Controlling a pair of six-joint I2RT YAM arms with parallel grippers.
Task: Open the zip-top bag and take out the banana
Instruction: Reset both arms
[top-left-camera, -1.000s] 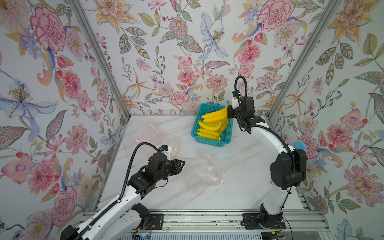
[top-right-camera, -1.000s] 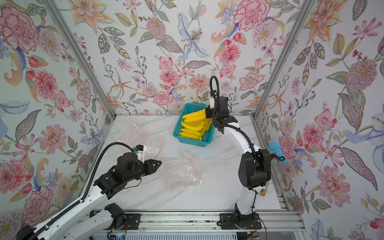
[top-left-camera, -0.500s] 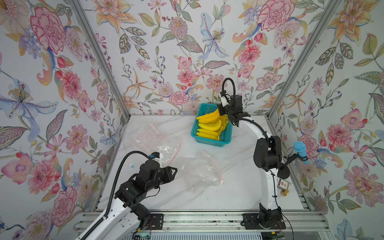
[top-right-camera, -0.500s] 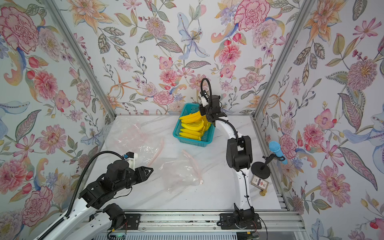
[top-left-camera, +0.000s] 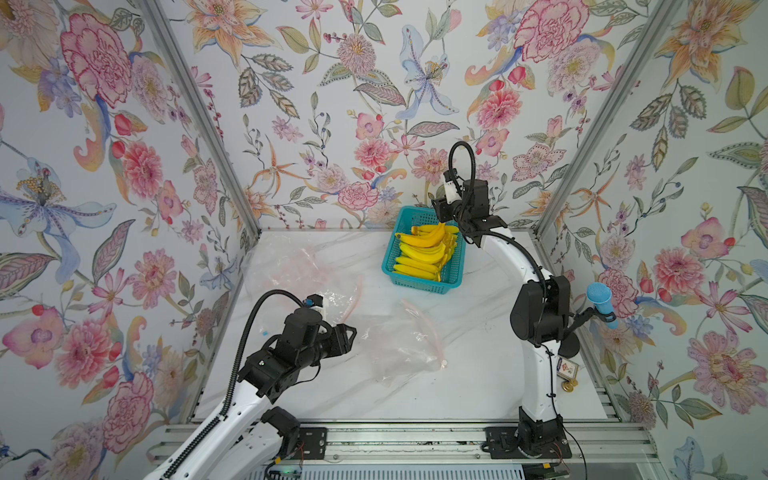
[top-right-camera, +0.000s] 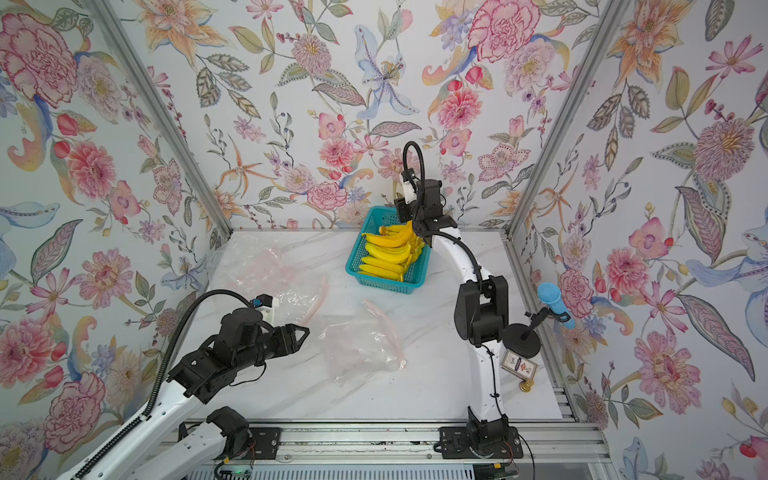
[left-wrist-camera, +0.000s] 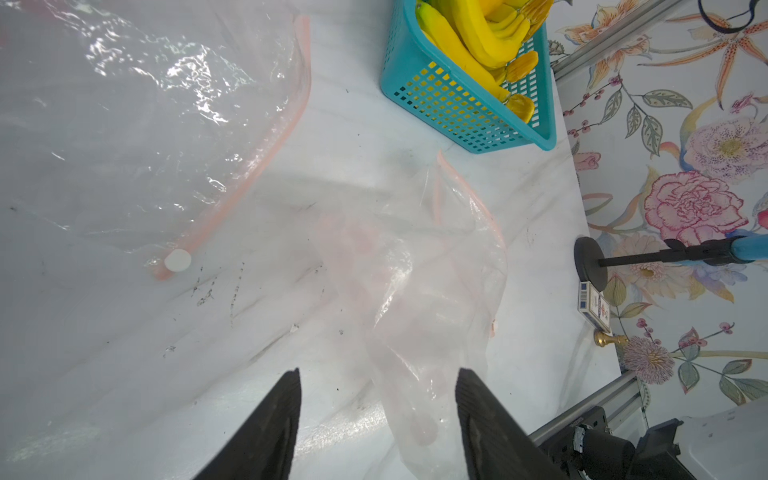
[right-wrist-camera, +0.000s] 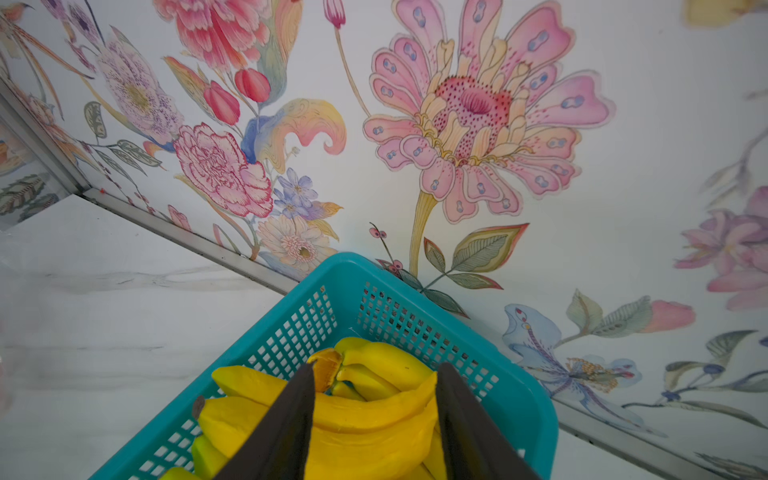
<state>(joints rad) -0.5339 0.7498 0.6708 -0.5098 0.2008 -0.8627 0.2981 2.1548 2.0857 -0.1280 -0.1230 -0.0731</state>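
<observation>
Several clear bags (top-left-camera: 399, 345), bananas (top-left-camera: 419, 253) in teal basket (top-left-camera: 415, 286), microphone (top-left-camera: 598, 299) beside

Robot lab test cell, not a home: floral wallpaper panels (top-left-camera: 353, 104) on bare aluminium posts (top-left-camera: 201, 116), marble-look tabletop (top-left-camera: 478, 374), left arm (top-left-camera: 224, 424) and right arm (top-left-camera: 536, 374) bolted to front rail (top-left-camera: 415, 436), blue microphone (top-left-camera: 598, 299) on stand.

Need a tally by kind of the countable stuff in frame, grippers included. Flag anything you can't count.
Teal basket: 1
Blue microphone: 1
Card box: 1
Brass piece: 1
Grippers: 2, left gripper and right gripper
Total: 6
Not counted: bananas and clear zip-top bags overlap too much.
</observation>
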